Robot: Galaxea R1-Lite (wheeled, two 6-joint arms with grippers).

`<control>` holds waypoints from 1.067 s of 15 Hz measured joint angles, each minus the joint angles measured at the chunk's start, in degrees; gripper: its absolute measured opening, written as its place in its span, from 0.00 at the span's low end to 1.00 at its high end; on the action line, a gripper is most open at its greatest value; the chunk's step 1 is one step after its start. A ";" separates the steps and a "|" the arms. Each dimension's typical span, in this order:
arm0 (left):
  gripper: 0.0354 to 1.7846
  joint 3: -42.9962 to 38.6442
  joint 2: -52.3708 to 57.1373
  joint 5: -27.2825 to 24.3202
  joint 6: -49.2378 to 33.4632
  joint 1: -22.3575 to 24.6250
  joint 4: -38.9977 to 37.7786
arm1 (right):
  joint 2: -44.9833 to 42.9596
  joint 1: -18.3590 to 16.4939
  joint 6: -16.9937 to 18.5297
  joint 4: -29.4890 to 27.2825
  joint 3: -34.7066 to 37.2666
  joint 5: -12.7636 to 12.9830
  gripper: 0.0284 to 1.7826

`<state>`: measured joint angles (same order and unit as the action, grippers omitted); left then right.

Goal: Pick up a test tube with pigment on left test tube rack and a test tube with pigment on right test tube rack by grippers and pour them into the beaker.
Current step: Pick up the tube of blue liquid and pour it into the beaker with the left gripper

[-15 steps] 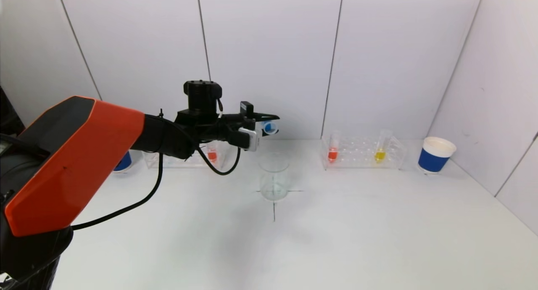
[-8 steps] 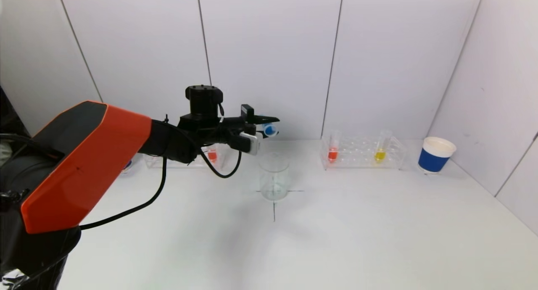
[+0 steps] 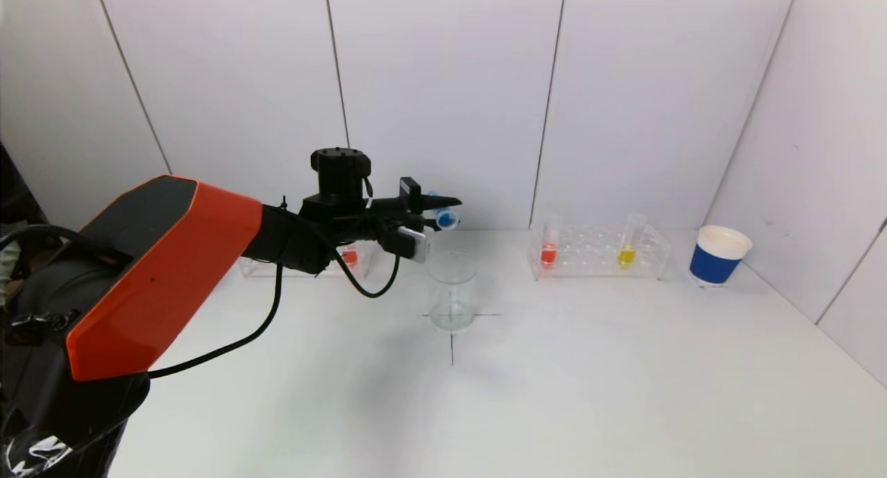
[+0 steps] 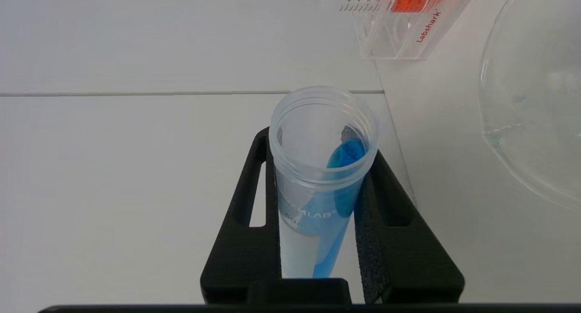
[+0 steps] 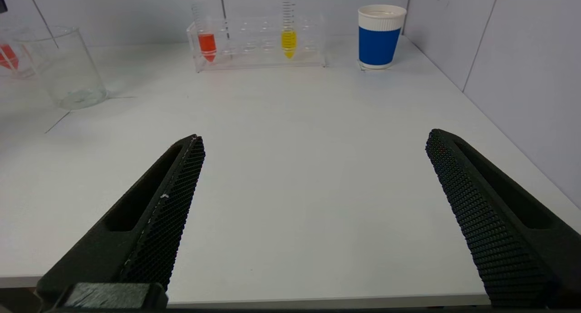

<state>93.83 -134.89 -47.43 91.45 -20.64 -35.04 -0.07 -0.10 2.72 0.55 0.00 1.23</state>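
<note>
Blue-pigment tube [image 4: 323, 177] clamped in left end effector [image 3: 433, 213], long axis near level, mouth just up-left of beaker [image 3: 452, 289], we judge; right end effector [image 5: 313, 213] apart, parked.

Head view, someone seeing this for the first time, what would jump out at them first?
Probably the big orange arm reaching in from the robot's left, its left gripper shut on a tilted tube of blue liquid just above the clear beaker at the table's middle. Next, the red tube and yellow tube in the right rack, beside a blue cup.
</note>
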 joint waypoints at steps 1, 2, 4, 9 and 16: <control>0.25 0.10 -0.06 -0.02 0.80 0.00 0.00 | 0.00 0.00 0.00 0.00 0.00 -0.02 0.99; 0.25 0.22 -0.12 -0.06 2.18 0.00 0.00 | 0.00 0.00 -0.02 0.00 0.00 0.00 0.99; 0.25 0.33 -0.22 -0.13 3.91 0.06 0.00 | 0.00 0.00 0.00 -0.02 0.00 -0.02 0.99; 0.25 0.40 -0.26 -0.28 5.46 0.06 -0.18 | 0.00 0.00 -0.02 -0.02 0.00 -0.02 0.99; 0.25 1.37 -0.52 -0.63 8.79 0.13 -0.24 | 0.00 0.00 0.00 -0.02 0.00 0.00 0.99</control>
<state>95.20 -135.41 -48.07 100.24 -20.50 -35.28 -0.07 -0.10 2.72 0.52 0.00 1.23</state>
